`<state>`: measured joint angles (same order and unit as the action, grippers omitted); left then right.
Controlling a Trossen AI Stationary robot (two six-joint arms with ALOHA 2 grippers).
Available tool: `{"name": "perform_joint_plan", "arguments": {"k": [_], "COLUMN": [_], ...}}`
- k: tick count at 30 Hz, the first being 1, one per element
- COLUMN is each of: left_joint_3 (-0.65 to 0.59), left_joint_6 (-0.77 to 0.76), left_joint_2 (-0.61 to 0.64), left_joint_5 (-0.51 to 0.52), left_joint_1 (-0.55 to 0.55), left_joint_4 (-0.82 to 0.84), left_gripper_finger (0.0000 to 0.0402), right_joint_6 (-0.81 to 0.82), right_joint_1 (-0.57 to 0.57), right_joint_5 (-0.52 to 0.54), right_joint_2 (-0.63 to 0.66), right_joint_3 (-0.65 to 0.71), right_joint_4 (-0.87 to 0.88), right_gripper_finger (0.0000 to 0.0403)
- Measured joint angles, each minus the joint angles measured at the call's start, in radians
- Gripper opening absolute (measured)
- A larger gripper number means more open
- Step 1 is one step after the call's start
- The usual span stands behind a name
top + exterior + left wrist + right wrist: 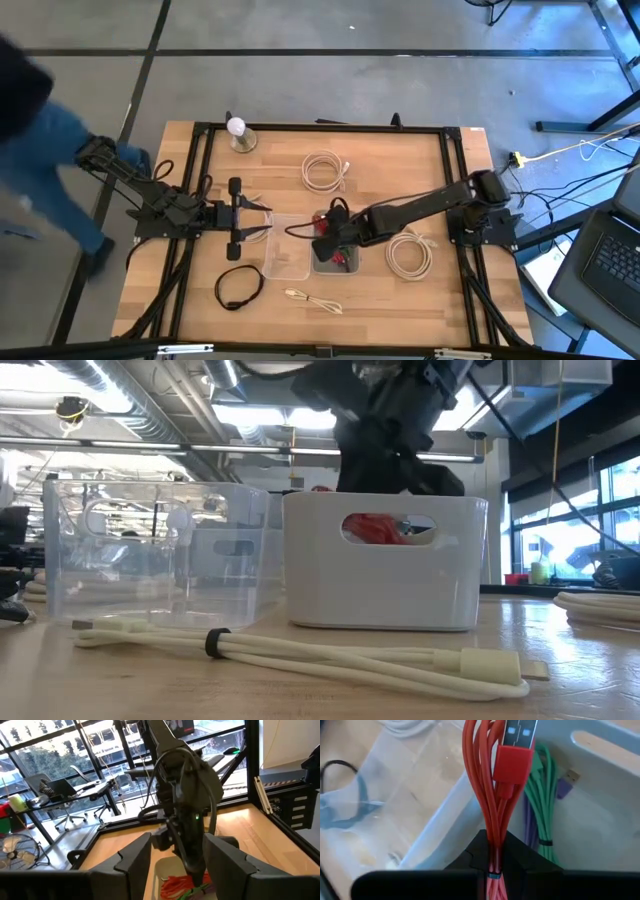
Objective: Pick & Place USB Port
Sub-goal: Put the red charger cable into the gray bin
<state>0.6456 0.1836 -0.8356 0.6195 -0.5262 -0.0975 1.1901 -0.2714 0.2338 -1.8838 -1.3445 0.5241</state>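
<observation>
A red USB cable bundle (490, 795) with a red plug (515, 745) sits in my right gripper (492, 862), which is shut on it over the white bin (335, 262). Green and purple cables (547, 795) lie on the bin's floor. In the low view the red cable (375, 528) shows through the bin's handle hole, with the gripper (395, 450) just above the rim. My left gripper (260, 221) waits open at the left edge of the clear container (287, 245); its fingers (135, 862) point towards the right arm. My right gripper pinches the red bundle's several strands (493, 851) between its two fingers, near a small dark tie. The fingers come from above, slanting down from the table's right, and lie along the strands. The plug end sticks up ahead of the fingers, above the white bin (600, 820).
A cream cable (300, 650) lies near the table's front edge, a black cable (238, 288) at front left. White coils lie at far centre (325, 170) and right of the bin (408, 253). A white ball on a stand (238, 132) is far left. A person (40, 150) stands left of the table.
</observation>
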Motion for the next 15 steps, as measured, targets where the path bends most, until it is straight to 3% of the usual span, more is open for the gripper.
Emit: {"name": "perform_joint_plan", "arguments": {"k": [15], "left_joint_3": [0.000], "left_joint_6": [-0.005], "left_joint_2": [0.000], "left_joint_5": [-0.002], "left_joint_1": [0.000], "left_joint_4": [0.002], "left_gripper_finger": [0.0173], "right_joint_6": [0.007], "right_joint_1": [-0.013], "right_joint_5": [0.093], "right_joint_2": [-0.041], "right_joint_3": [-0.163], "right_joint_4": [0.286], "right_gripper_finger": [0.0027]}}
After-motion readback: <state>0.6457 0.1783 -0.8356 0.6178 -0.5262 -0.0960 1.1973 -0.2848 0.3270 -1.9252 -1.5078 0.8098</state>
